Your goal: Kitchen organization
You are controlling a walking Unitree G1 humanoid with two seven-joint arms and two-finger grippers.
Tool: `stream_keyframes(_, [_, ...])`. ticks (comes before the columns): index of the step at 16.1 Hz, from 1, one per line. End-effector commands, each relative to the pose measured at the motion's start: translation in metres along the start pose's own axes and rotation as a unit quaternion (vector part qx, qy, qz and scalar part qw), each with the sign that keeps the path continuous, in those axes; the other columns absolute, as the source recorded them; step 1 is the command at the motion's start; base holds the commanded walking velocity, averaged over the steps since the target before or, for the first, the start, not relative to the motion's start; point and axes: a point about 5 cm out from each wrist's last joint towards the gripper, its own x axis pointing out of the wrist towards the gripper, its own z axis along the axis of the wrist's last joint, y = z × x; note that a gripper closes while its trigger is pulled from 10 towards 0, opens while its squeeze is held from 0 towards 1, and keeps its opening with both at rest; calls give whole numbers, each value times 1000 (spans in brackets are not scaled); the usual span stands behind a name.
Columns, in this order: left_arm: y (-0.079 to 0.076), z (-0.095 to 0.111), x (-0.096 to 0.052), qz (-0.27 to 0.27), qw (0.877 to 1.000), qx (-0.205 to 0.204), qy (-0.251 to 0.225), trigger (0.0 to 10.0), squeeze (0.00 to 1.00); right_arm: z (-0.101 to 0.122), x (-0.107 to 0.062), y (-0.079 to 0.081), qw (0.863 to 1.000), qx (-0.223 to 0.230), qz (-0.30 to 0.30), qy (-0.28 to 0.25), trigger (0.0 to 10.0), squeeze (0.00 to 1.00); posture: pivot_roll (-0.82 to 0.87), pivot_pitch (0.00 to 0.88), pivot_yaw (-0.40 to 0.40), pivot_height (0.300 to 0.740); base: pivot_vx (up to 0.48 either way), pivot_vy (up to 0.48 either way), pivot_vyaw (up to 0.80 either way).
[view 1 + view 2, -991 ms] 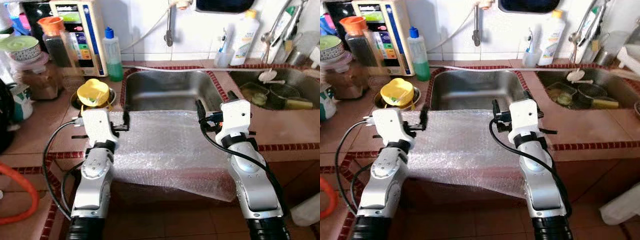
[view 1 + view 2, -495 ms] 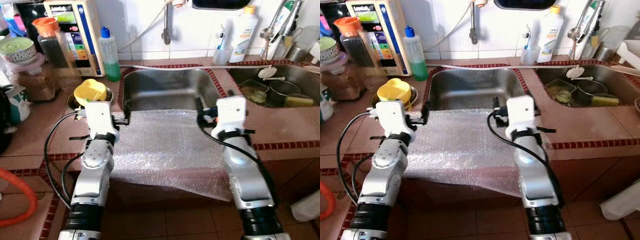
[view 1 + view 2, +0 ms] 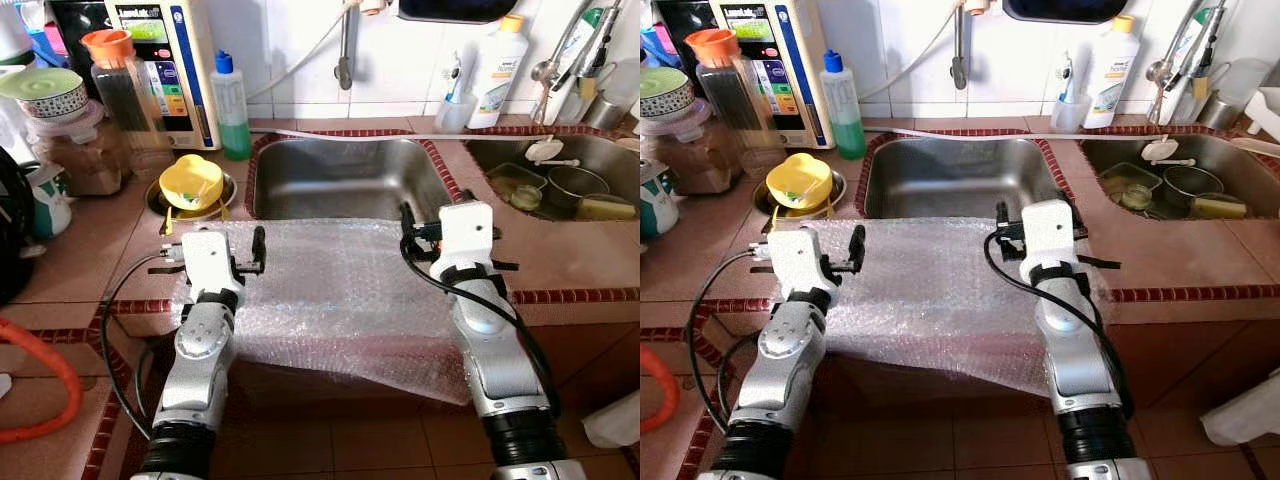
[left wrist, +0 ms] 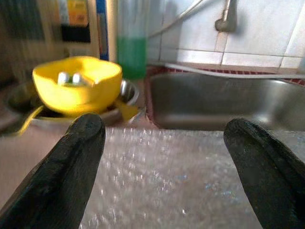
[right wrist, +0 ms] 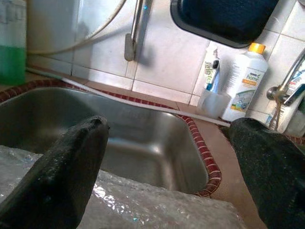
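Poised over the bubble wrap (image 3: 330, 290) by the sink (image 3: 345, 180) — left gripper (image 4: 167, 157) and right gripper (image 5: 167, 157) both spread wide (nothing pinched) — next, likely, closing on its far edge.

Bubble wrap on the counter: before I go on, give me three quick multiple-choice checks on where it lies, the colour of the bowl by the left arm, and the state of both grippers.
1. Where does the bubble wrap lie?
A. Across the counter's front edge before the sink
B. Bunched inside the sink
C. On the floor

2. What colour is the bowl beyond the left gripper?
A. Red
B. Yellow
C. White

3. How do the left gripper and right gripper stand?
A. Both shut on the wrap
B. One open, one shut
C. Both open

Answers:
1 A, the sheet is spread flat and hangs over the front edge.
2 B, it is yellow and sits in a metal dish.
3 C, each wrist view shows both fingers wide apart above the wrap.
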Motion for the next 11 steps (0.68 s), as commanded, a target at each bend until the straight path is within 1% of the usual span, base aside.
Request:
stream_keyframes(1, [0, 9, 5, -9, 1000, 19, -23, 10000, 0, 7, 1, -1, 1000, -5, -1, -18, 10000, 0, -11, 0, 30, 740, 0, 0, 0])
stream_keyframes(2, [2, 7, 5, -3, 1000, 11, -17, 10000, 0, 11, 1, -1, 1000, -8, -3, -25, 10000, 0, -19, 0, 35, 740, 0, 0, 0])
stream_keyframes(4, [-1, 6, 4, -9, 1000, 9, -15, 10000, 0, 15, 0, 1, 999, -14, 0, -34, 10000, 0, -25, 0, 38, 740, 0, 0, 0])
stream_keyframes(6, [-4, 7, 5, -13, 1000, 7, -19, 10000, 0, 14, -4, 3, 999, -6, 5, -35, 10000, 0, -36, 0, 38, 740, 0, -308, 0])
stream_keyframes(7, [-3, 6, 6, -12, 1000, -1, -18, 10000, 0, 14, -5, 4, 999, -6, 7, -36, 10000, 0, -39, 0, 37, 740, 0, -326, 0])
stream_keyframes(9, [0, 8, 12, -4, 1000, 4, -23, 10000, 0, 20, -3, 6, 999, -7, 13, -49, 10000, 0, -44, 0, 38, 740, 0, -332, 0])
stream_keyframes(11, [1, 9, 13, -3, 1000, 5, -25, 10000, 0, 22, -3, 6, 998, -9, 16, -53, 10000, 0, -45, 0, 38, 740, 0, -326, 0])
